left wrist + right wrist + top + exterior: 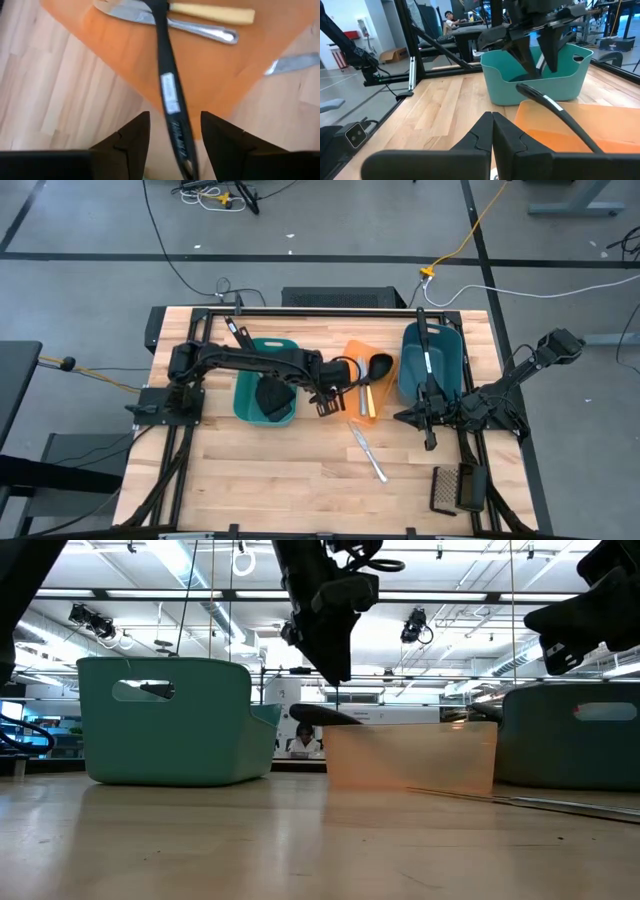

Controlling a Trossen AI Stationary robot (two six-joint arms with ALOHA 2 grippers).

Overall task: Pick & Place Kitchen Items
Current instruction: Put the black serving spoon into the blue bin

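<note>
A black ladle (378, 367) lies in the orange bin (362, 412), its bowl at the bin's far end. Its handle (170, 90) slants up over the bin's rim, free end in the air (521, 89). My left gripper (175, 137) is open just above that free end, one finger on either side, apart from it. A yellow-handled knife (210, 13) and a silver knife (200, 30) lie on the bin's floor. Another silver knife (367, 452) lies flat on the table. My right gripper (492, 132) waits shut at the table's right, level, holding nothing.
A teal bin (265, 383) holding something black stands left of the orange bin, under my left arm. A darker teal bin (430, 362) with a long utensil stands at the far right. A dark mesh object (455, 488) lies at the near right corner. Bare wood at the near left.
</note>
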